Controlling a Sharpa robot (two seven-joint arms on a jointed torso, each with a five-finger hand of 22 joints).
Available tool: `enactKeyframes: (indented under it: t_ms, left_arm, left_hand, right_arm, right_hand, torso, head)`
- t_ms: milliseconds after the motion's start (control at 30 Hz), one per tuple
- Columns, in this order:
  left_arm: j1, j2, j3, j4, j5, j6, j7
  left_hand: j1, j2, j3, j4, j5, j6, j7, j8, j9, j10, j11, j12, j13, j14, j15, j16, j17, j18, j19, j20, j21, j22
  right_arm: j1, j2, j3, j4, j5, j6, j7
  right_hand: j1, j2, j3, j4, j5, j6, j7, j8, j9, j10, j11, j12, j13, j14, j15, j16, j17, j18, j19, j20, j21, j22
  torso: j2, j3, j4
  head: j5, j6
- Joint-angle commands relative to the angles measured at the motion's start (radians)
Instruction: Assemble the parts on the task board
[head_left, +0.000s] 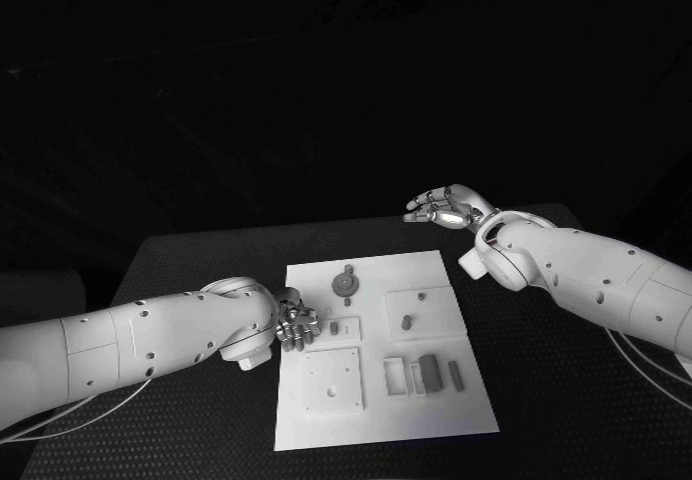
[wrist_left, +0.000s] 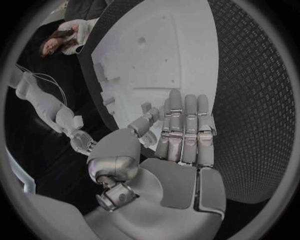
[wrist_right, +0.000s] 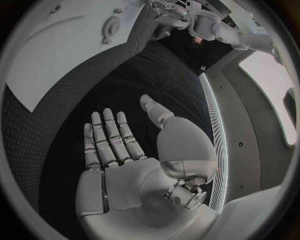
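- Left hand (head_left: 296, 325) is hovering at the board's left edge, fingers straight and side by side, thumb out to the side, holding nothing; the left wrist view (wrist_left: 184, 132) is showing its fingertips over the white surface, though contact cannot be judged.
- Right hand (head_left: 450, 208) is hanging well apart from the board, past the table's far edge, fingers loosely apart and palm bare, as the right wrist view (wrist_right: 115, 145) is confirming.
- Board (head_left: 378, 412) is lying in the middle of the table (head_left: 202, 262), long side running near to far.
- Round part (head_left: 345, 284) is sitting at the board's far middle; whether it is seated or loose cannot be told.
- Peg (head_left: 407, 322) is showing dark on the raised square block at the far right.
- Small part (head_left: 335, 327) is standing just beside the left fingertips.
- Loose bars (head_left: 430, 373) are lying side by side at the near right, apparently waiting to be placed.
- Square plate (head_left: 332, 378) with small holes is lying at the near left.
- Progress, as a judgement: assembly is looking early, with several parts still lying loose and neither hand carrying anything; picking up and fitting is remaining.
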Motion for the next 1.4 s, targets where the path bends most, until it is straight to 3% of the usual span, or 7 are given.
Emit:
enactKeyframes:
  t_ms: [33,300,1000,1400]
  left_arm:
    - [-0.001,-0.001,0.0,-0.003,-0.007,-0.007,0.01]
    - [-0.001,-0.005,0.0,-0.005,0.0,-0.016,0.014]
    - [-0.001,-0.005,0.0,-0.012,0.031,0.036,0.009]
    - [-0.001,-0.007,0.0,-0.012,0.055,0.031,0.014]
  left_hand:
    - [0.0,0.012,0.008,0.002,0.003,0.006,-0.001,0.006,0.001,0.004,-0.006,0.004,0.002,-0.006,-0.003,0.006,-0.002,-0.003,0.0,-0.005,0.005,0.002]
    - [0.0,0.015,0.011,0.002,0.003,0.01,-0.002,0.008,0.003,0.007,-0.007,0.007,0.004,-0.005,-0.005,0.012,-0.003,-0.002,0.002,-0.006,0.007,0.008]
    - [0.0,0.017,0.019,0.0,0.005,0.018,-0.007,0.011,0.005,0.012,-0.011,0.012,0.009,-0.002,-0.008,0.023,-0.008,-0.002,0.005,-0.009,0.009,0.018]
    - [-0.001,0.02,0.027,-0.002,0.008,0.023,-0.009,0.012,0.005,0.016,-0.013,0.015,0.012,-0.001,-0.01,0.031,-0.012,-0.002,0.006,-0.011,0.011,0.025]
  right_arm:
    - [0.0,0.0,0.001,0.001,-0.005,0.014,0.008]
    - [-0.001,0.002,0.001,0.0,-0.005,0.014,0.008]
    - [-0.001,0.002,0.001,0.0,-0.005,0.014,0.008]
    - [-0.001,0.002,0.001,0.0,-0.005,0.014,0.008]
  right_hand:
    - [0.001,-0.011,-0.003,0.001,-0.005,-0.008,0.047,0.004,-0.002,-0.002,0.001,-0.003,-0.001,-0.007,0.001,-0.006,0.001,-0.016,-0.004,0.0,-0.005,0.001]
    - [0.001,-0.011,-0.002,0.001,-0.005,-0.008,0.046,0.004,-0.002,-0.002,0.001,-0.003,-0.001,-0.008,0.001,-0.007,0.001,-0.016,-0.005,0.0,-0.005,0.002]
    - [0.001,-0.011,-0.002,0.001,-0.005,-0.008,0.046,0.005,-0.003,-0.001,0.001,-0.003,-0.001,-0.008,0.001,-0.007,0.002,-0.016,-0.005,0.0,-0.006,0.003]
    - [0.001,-0.011,-0.002,0.001,-0.005,-0.008,0.046,0.005,-0.004,-0.001,0.001,-0.003,-0.001,-0.008,0.001,-0.007,0.002,-0.016,-0.005,0.0,-0.006,0.004]
  torso:
    - [0.0,-0.0005,0.0006]
    - [0.001,-0.0018,0.0006]
    - [0.0,0.0008,-0.0003]
    - [0.0,-0.0004,0.0005]
  head:
    - [0.001,0.001]
    - [0.001,0.001]
    - [0.003,-0.004]
    - [0.002,-0.004]
